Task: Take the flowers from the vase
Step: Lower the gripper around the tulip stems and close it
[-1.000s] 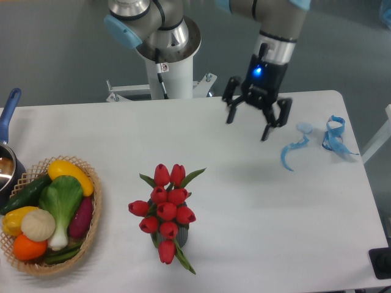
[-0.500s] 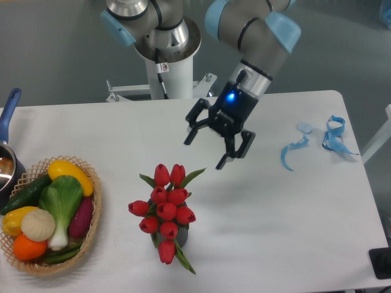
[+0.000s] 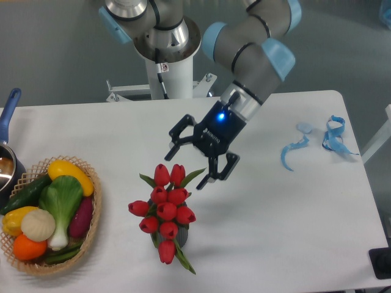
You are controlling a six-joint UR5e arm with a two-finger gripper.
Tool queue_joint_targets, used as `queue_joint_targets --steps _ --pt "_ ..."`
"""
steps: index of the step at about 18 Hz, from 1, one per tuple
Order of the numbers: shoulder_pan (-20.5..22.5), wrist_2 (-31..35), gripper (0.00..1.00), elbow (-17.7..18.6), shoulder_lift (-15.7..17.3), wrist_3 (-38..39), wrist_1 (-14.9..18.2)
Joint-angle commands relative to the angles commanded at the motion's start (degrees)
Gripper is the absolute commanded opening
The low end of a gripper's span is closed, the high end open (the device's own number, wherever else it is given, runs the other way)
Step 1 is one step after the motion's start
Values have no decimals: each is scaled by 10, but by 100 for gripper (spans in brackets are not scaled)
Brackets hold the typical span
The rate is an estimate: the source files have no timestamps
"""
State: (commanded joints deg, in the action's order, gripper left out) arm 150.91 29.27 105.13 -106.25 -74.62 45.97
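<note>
The vase (image 3: 181, 235) is almost wholly hidden beneath the flowers (image 3: 166, 209), which stand in it at lower centre of the table (image 3: 293, 220). The gripper (image 3: 189, 162) is behind the flowers, to their right, jaws spread wide and empty. A wicker basket (image 3: 91, 220) of toy vegetables sits lower left, beside a pot (image 3: 7, 160) cut off by the frame edge; blue ribbon scraps (image 3: 333, 137) lie at right.

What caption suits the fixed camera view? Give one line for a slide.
Open gripper nearing red flowers from behind standing in a dark vase, with a vegetable basket at the table's left.
</note>
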Motion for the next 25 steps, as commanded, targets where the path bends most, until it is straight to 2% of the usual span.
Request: queue_joint_targets --steps 3,25 --pt "-10 1 100 -20 -22 2 -5" --pt "-10 2 100 -33 -52 2 -9"
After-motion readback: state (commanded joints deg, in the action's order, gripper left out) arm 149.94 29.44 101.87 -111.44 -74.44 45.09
